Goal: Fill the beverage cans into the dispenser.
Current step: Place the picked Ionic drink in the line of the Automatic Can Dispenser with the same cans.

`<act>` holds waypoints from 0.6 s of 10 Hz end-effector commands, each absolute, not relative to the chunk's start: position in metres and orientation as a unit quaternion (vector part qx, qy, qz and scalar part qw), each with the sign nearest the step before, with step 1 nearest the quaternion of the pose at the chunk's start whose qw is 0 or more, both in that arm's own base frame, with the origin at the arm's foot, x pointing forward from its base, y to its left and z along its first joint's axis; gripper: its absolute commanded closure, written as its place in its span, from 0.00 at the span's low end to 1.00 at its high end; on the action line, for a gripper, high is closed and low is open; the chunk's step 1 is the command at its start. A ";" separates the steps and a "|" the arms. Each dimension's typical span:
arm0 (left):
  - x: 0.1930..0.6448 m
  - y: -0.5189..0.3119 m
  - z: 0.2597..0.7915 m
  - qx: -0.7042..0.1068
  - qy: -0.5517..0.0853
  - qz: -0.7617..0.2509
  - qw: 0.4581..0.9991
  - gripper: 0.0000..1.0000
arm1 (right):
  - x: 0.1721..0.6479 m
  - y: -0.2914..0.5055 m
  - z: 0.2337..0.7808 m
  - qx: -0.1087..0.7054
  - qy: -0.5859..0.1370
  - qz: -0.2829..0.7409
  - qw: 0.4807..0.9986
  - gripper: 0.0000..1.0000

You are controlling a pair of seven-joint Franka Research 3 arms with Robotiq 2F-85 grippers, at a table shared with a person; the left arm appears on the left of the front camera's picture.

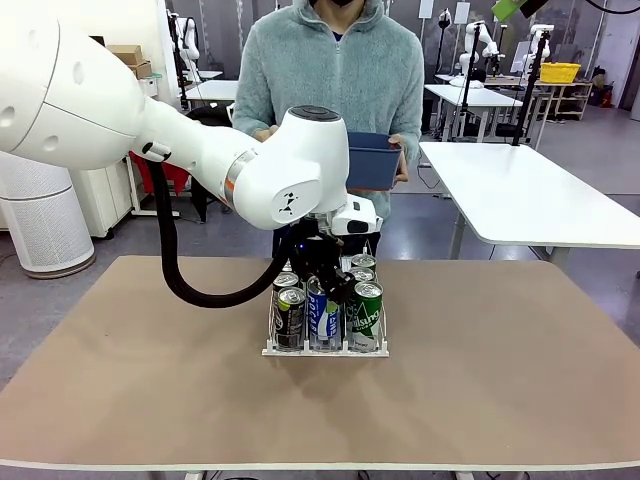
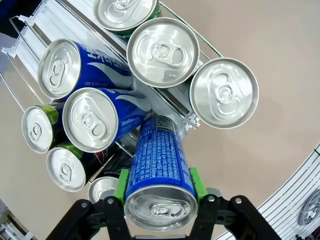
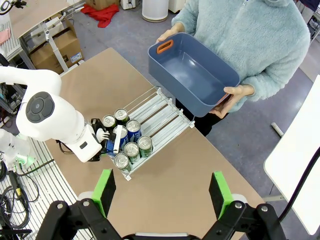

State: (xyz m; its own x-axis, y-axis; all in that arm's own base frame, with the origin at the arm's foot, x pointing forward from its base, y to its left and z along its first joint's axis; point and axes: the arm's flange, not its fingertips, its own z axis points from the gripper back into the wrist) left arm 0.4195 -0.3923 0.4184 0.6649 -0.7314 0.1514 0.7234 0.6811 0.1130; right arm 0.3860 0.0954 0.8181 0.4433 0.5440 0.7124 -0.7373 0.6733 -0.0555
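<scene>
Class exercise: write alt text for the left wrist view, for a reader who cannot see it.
The left gripper clamps a blue can between its green pads, upright in the front of the middle lane of the dispenser. Around it stand other cans, silver tops up: two blue ones ahead of it, others on either side, all on a tan table.

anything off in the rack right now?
Nothing I can see: the blue can in the left gripper stands in the middle lane, and the other cans stand upright in the dispenser.
</scene>
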 end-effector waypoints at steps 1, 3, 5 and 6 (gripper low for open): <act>0.426 -0.392 0.424 0.051 -0.107 -0.398 0.910 0.43 | 0.385 0.094 0.817 0.134 -0.361 0.382 0.840 0.00; 0.427 -0.396 0.428 0.051 -0.114 -0.401 0.908 0.43 | 0.385 0.094 0.817 0.134 -0.361 0.382 0.840 0.00; 0.428 -0.398 0.431 0.051 -0.121 -0.402 0.906 0.43 | 0.385 0.094 0.817 0.134 -0.361 0.382 0.840 0.00; 0.430 -0.400 0.429 0.048 -0.121 -0.402 0.907 0.43 | 0.385 0.094 0.817 0.134 -0.361 0.382 0.840 0.00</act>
